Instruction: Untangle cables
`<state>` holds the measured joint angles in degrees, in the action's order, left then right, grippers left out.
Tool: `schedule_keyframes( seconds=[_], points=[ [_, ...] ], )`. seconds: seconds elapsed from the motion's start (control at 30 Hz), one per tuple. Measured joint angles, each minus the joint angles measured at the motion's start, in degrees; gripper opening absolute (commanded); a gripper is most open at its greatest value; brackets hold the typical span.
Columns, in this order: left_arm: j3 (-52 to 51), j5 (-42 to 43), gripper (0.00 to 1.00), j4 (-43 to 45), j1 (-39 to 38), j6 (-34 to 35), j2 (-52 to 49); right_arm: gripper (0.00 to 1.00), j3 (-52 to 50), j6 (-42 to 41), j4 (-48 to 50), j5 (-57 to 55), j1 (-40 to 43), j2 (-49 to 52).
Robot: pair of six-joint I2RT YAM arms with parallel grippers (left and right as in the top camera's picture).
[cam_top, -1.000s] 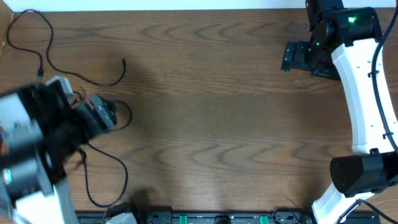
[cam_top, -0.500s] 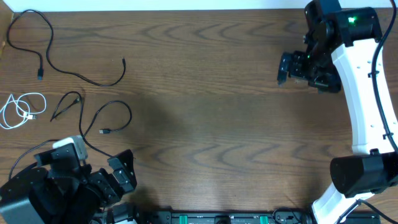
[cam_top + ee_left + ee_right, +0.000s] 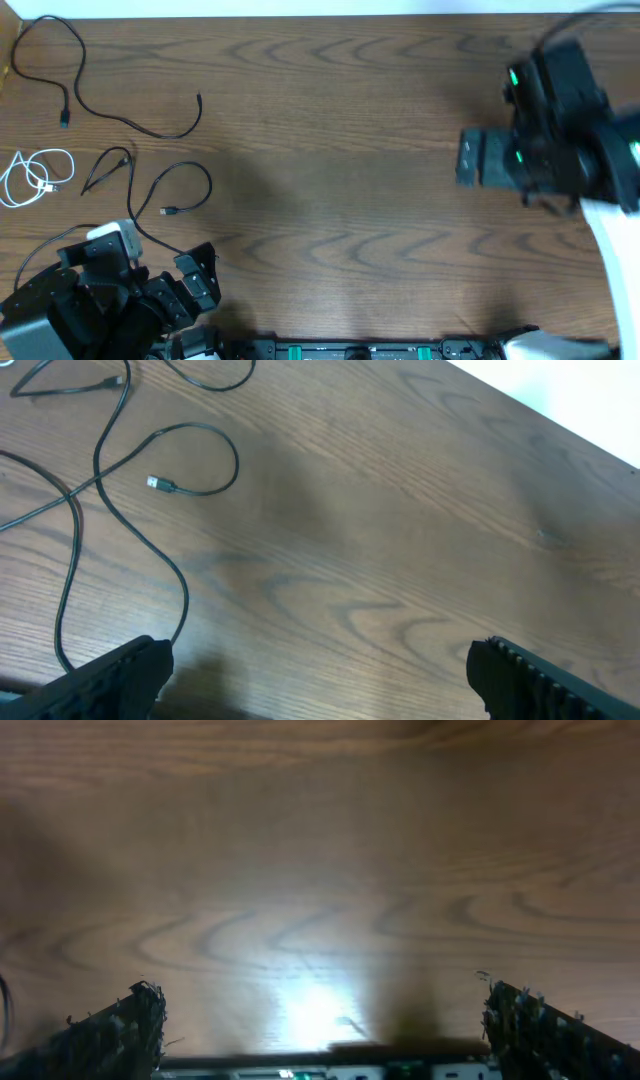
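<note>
The cables lie spread on the left of the wooden table. A long black cable point(image 3: 82, 100) curls from the far left corner. Beside the table's left edge sits a short white cable point(image 3: 30, 176), coiled. A small black cable point(image 3: 106, 168) lies next to a looped black one point(image 3: 186, 190), whose plug end point(image 3: 160, 484) shows in the left wrist view. My left gripper point(image 3: 205, 278) point(image 3: 320, 680) hovers open near the front left corner, in front of the cables, holding nothing. My right gripper point(image 3: 464, 158) point(image 3: 325, 1025) is open over bare wood at the right.
A black rail with green lights point(image 3: 350, 350) point(image 3: 330, 1072) runs along the front edge. A white strip point(image 3: 300, 8) borders the far edge. The right arm point(image 3: 570, 130) is blurred with motion.
My left arm pulled back from over the cables to the front left corner, uncovering them. The right arm has swung a little toward the front and is now blurred.
</note>
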<state>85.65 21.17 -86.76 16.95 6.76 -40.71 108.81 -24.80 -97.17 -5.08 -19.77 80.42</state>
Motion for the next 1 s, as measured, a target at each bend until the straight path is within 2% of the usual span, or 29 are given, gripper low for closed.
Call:
schedule_keyframes(
  seconds=[0.23,0.47,1.0],
  points=[
    [0.02,0.0,0.99,0.0,-0.04,0.0,0.0,0.99,-13.94,-4.63,1.57,-4.55,-2.34,-11.47],
    [0.11,-0.02,0.99,0.0,-0.13,0.02,0.0,0.99,-24.96,-10.64,4.55,-6.23,-2.34,-17.68],
    [0.11,-0.02,0.98,0.0,-0.13,0.0,0.0,0.99,-28.06,-12.13,4.94,-4.81,-2.34,-15.65]
  ],
)
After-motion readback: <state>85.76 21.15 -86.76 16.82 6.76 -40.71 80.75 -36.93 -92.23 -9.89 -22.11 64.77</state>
